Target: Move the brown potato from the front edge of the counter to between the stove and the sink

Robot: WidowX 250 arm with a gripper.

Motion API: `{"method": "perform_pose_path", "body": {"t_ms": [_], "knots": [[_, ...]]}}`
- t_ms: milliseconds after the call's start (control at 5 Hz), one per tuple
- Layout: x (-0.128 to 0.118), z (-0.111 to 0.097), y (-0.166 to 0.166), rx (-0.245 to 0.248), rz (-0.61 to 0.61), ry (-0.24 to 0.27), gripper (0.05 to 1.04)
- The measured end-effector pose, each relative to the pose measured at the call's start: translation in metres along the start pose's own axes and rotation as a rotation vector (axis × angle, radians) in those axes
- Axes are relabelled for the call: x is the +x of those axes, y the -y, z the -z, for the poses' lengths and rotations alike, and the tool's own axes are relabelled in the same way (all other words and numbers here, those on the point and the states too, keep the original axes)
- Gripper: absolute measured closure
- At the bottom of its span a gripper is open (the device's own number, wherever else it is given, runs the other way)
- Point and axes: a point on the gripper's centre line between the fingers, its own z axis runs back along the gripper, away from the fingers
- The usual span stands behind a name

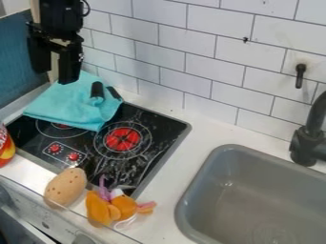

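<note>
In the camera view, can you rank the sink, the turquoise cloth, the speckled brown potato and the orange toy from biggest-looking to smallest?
1. Sink, though cut off by the edge
2. Turquoise cloth
3. Speckled brown potato and orange toy: too close to rank

cloth (pixel 73 105), ten o'clock: is showing plain turquoise. stovetop (pixel 148 159), eight o'clock: is displaying black, white-ringed red burners (pixel 117 139). potato (pixel 66 187), eight o'clock: is showing dark-dotted tan. sink (pixel 255 190), five o'clock: is showing grey. wall (pixel 216 52), one o'clock: is displaying dark-lined white.
</note>
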Motion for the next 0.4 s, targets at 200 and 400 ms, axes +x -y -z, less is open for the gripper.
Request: {"method": "perform_pose_path", "body": {"t_ms": [200, 400], "knots": [[-0.001, 0.014, 0.002, -0.020, 0.001, -0.036, 0.083], [-0.022, 0.034, 0.021, -0.063, 0.030, -0.048, 0.083]]}}
